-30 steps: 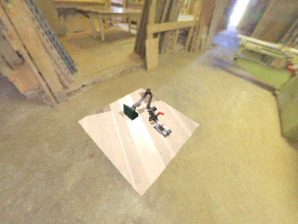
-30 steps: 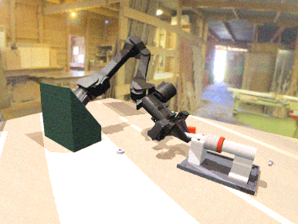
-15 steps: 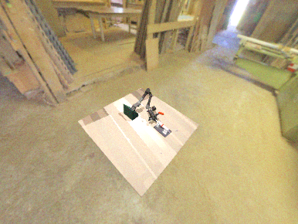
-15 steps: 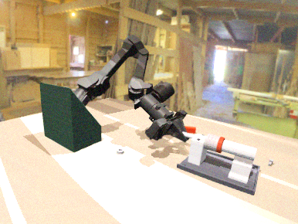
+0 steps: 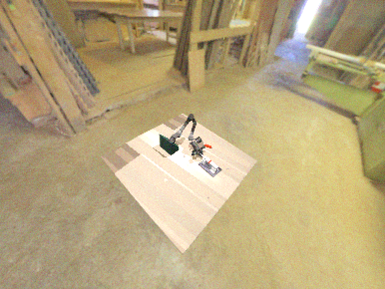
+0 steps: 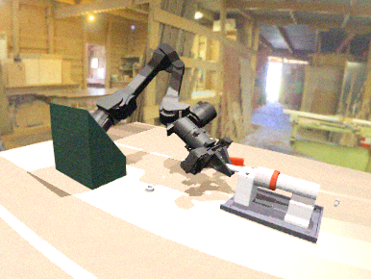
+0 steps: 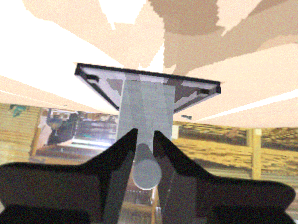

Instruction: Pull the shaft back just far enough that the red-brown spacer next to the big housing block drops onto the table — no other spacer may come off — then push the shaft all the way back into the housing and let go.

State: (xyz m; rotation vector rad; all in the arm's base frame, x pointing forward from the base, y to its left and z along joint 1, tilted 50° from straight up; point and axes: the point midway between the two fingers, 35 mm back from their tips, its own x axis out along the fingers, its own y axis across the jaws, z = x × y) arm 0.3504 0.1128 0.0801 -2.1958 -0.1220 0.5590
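Note:
My gripper is shut on the shaft, whose pale round end stands out between the fingers. A short length of thin shaft shows between the fingertips and the near white block. A red-brown ring sits around the pale cylindrical row between this block and the far white block. Pale cylindrical parts lie on both sides of it. Both blocks stand on a dark grey base plate. The wrist view hides the ring behind the near block. I cannot tell where the pale parts are divided.
A red piece shows behind the gripper. A dark green wedge-shaped box stands by the arm's base. Two small metallic pieces lie on the table, one left of the fixture and one beyond its right end.

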